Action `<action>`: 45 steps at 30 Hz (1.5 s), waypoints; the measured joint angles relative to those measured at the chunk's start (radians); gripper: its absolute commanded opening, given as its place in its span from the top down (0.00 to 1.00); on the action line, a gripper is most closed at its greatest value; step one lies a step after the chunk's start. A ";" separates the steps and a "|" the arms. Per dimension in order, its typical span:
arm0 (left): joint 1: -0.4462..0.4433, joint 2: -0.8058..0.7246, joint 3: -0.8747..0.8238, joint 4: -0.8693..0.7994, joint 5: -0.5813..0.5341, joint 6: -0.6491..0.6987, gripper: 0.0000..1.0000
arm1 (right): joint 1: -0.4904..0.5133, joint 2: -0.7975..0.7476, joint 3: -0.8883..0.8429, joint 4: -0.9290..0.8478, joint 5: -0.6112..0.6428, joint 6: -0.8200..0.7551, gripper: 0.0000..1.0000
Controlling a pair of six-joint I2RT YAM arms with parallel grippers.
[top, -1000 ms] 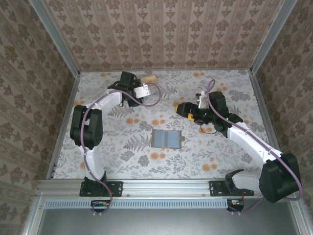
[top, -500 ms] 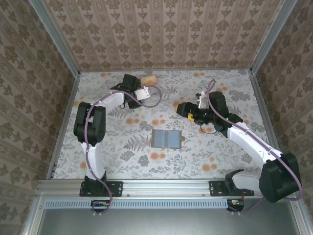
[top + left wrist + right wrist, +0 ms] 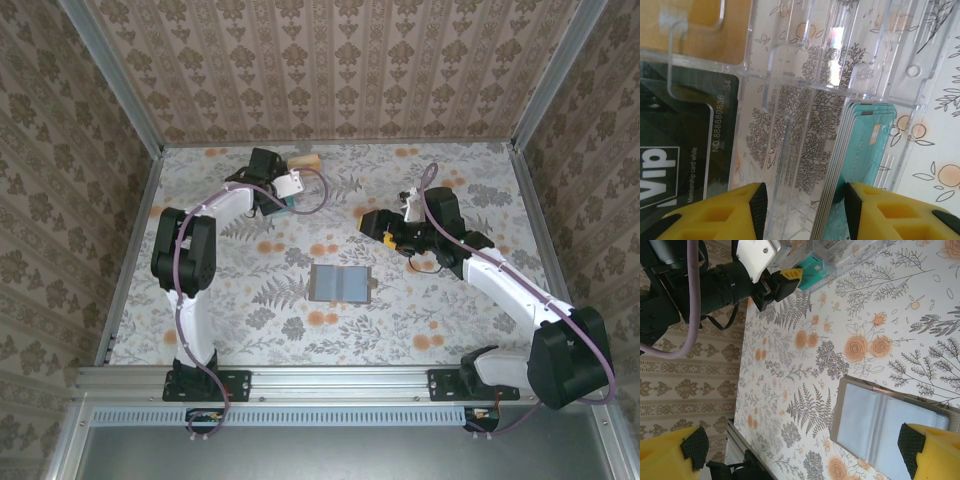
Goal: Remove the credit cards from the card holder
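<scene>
The card holder [image 3: 340, 284] lies open and flat mid-table, its bluish-grey pocket faces [image 3: 890, 425] up. A stack of credit cards [image 3: 860, 160], with pale edges and a teal face, stands in a slot of a clear plastic tray [image 3: 805, 75] at the far left. My left gripper [image 3: 805, 210] is open over that tray. Its jaws straddle the stack and a clear divider, and the stack sits close to the right pad [image 3: 852, 210]. My right gripper [image 3: 802, 447] hangs wide open above the table, just beyond the holder's far right corner [image 3: 368, 222], with nothing between its fingers.
A black VIP membership card [image 3: 680, 155] sits in the tray's left slot. A tan card [image 3: 305, 162] lies in another slot of the tray near the back wall. Metal frame rails edge the floral table on both sides.
The left arm's elbow has swung up and its gripper has shifted slightly left over the tray, jaws narrowing a little. The right arm and the card holder have not moved.
</scene>
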 measured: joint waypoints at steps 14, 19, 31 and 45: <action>0.006 -0.045 -0.004 -0.003 0.055 -0.064 0.40 | 0.000 0.002 0.000 -0.001 0.004 -0.005 0.00; 0.005 -0.146 -0.015 -0.011 0.100 -0.124 0.31 | 0.000 0.002 0.000 -0.012 0.024 -0.027 0.00; 0.010 -0.568 -0.332 0.048 0.134 -0.499 0.00 | -0.002 -0.023 0.007 -0.148 0.274 -0.143 0.00; 0.053 -1.108 -0.879 0.125 -0.233 -0.979 0.00 | -0.003 -0.204 -0.167 -0.077 0.949 -0.317 0.00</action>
